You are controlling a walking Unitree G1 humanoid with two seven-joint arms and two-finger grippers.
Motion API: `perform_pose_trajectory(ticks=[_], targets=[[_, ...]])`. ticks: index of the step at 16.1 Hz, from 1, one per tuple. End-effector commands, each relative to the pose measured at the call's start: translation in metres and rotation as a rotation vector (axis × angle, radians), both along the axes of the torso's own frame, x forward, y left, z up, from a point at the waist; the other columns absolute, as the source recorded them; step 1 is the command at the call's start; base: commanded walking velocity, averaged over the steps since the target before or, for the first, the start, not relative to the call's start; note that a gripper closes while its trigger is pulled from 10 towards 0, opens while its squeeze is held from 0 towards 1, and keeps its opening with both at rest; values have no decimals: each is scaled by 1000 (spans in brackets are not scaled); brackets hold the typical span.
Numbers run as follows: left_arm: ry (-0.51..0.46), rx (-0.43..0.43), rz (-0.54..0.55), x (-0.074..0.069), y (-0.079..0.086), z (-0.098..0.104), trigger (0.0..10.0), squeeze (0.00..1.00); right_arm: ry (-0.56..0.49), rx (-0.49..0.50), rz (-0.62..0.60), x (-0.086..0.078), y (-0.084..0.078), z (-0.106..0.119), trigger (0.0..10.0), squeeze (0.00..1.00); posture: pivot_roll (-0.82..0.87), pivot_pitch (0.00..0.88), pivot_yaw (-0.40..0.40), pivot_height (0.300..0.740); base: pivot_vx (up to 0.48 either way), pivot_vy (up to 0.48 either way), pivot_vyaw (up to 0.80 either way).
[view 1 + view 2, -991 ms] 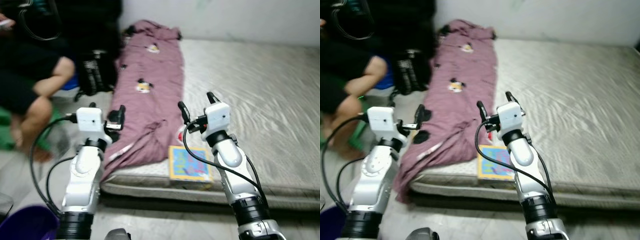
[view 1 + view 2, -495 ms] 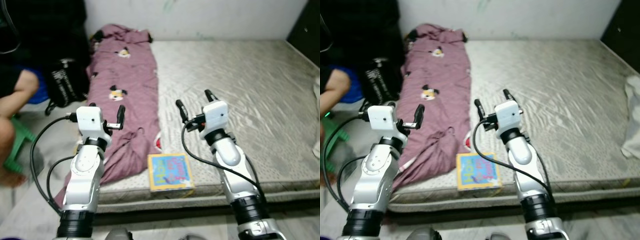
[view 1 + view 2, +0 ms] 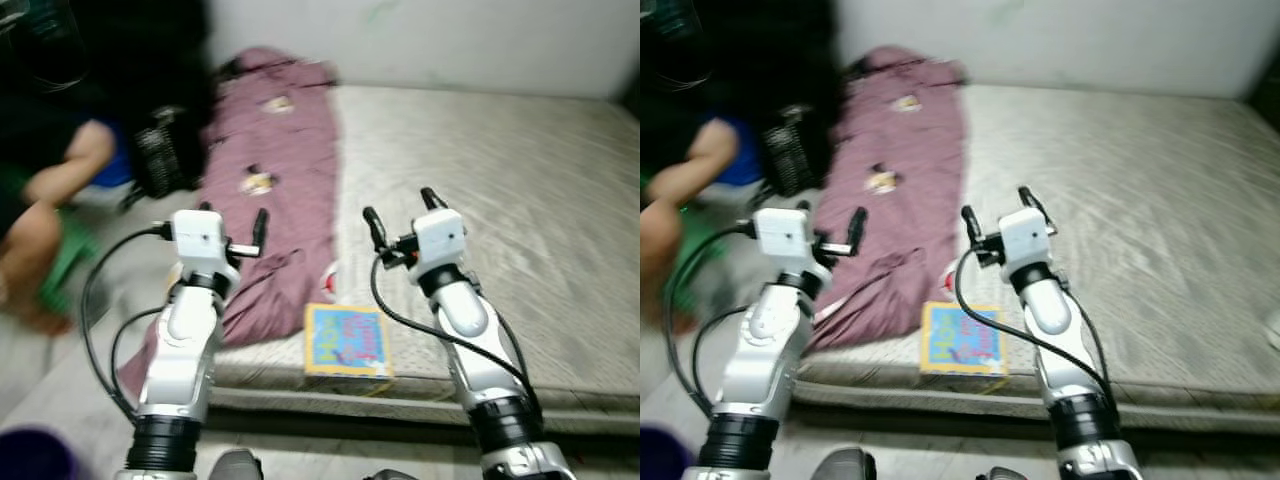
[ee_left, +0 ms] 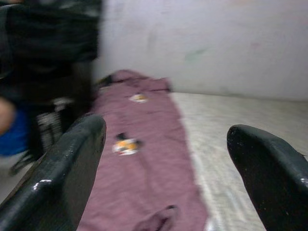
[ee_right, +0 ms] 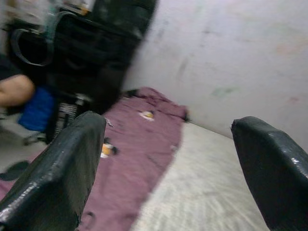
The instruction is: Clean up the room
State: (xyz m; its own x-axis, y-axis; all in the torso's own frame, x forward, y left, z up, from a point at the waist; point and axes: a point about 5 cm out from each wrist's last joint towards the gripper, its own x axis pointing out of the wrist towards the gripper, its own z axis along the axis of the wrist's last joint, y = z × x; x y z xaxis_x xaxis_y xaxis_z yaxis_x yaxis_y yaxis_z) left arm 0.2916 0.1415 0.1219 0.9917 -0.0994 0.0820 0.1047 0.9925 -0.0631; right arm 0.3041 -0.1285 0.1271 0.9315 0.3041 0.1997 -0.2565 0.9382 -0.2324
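A mauve garment [image 3: 285, 160] with cartoon prints lies along the left side of a bare grey mattress [image 3: 520, 180], one end hanging over the near edge. A colourful picture book [image 3: 348, 340] rests flat at the mattress's front edge. Something small, red and white [image 3: 328, 280] peeks out between the garment and the book. My left gripper [image 3: 232, 220] is raised, open and empty, above the garment's near end. My right gripper [image 3: 400, 213] is open and empty over the mattress, just beyond the book. Both wrist views look over the garment [image 4: 139, 144] toward the wall.
A person [image 3: 45, 200] sits at the left beside the mattress, with a green stool [image 3: 70, 250] below. A black bag [image 3: 165, 150] stands against the mattress's left side. A purple tub [image 3: 30, 458] is at the bottom left on the floor. A white wall [image 3: 450, 40] runs behind.
The whole picture has swung back to the left and is blurred, so the camera turned. Both arms keep the same raised pose with fingers apart. Book and garment lie as before.
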Motion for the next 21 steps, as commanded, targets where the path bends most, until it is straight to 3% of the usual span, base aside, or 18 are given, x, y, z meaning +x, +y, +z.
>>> perform_pose_trajectory(ticks=[1,13,21], targets=[[-2,-18,4,2,-1,1,10000,0,-9,-4,-2,1,-3,3,10000,0,-6,4,-25,740,0,0,0],[-11,11,-21,3,-6,1,10000,0,0,-15,11,2,-1,1,10000,0,-8,0,-30,740,0,0,0],[-16,7,-24,4,-6,2,10000,0,7,-12,13,3,-1,0,10000,0,-9,1,-32,740,0,-245,0]])
